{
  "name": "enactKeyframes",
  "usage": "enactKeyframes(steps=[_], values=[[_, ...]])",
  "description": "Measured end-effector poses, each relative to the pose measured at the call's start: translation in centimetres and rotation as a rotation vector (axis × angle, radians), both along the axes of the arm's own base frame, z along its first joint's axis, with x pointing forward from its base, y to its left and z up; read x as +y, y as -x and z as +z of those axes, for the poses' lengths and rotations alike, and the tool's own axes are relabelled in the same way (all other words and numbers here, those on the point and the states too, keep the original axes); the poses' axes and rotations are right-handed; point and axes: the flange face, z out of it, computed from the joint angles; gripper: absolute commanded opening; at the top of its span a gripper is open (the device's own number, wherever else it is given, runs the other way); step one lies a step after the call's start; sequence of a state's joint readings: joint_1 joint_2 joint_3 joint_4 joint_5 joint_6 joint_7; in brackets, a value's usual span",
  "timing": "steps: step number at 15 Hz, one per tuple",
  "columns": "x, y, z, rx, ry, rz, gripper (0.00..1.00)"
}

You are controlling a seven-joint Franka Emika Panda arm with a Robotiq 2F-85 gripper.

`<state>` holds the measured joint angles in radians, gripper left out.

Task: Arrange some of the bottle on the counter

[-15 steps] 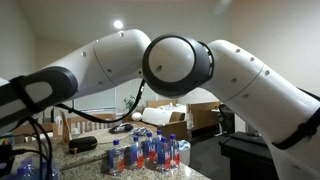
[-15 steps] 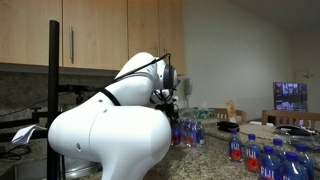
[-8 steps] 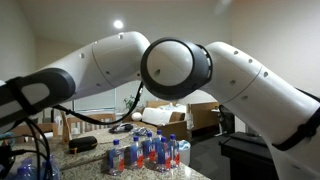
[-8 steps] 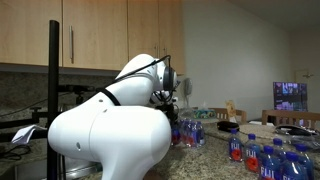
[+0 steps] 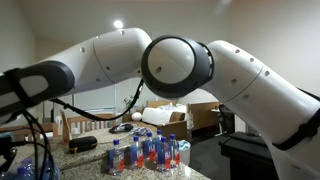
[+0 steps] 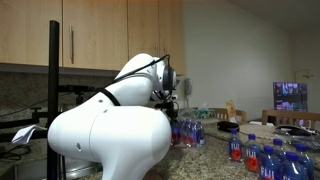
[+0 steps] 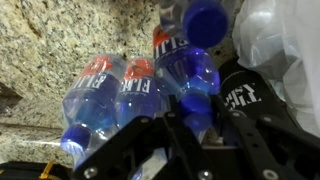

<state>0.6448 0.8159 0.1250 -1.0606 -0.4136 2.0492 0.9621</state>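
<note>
Jaws pinch one bottle between them, two other bottles crowd just beside it, speckled surface beyond.

We are looking at an arm of smooth, rounded white shells. A black ring is framing the big white joint cap, and a dark segment is showing at one end. A thin black cable is looping beneath it. The gripper is showing black, angular linkages.
</note>
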Motion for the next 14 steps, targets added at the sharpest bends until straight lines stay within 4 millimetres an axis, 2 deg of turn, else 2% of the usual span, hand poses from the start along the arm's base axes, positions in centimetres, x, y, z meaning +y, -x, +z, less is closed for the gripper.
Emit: enactKeyframes(steps=[3, 6, 8, 10, 14], values=[[-0.6, 0.3, 4.3, -0.041, 0.023, 0.005, 0.1], [-2.3, 0.3, 9.0, -0.088, 0.041, -0.032, 0.1], [-4.6, 0.0, 11.5, -0.122, 0.036, -0.1, 0.1], [-7.6, -0.3, 13.2, -0.144, 0.037, -0.184, 0.1], [-13.8, -0.2, 14.4, -0.163, 0.046, -0.334, 0.1]])
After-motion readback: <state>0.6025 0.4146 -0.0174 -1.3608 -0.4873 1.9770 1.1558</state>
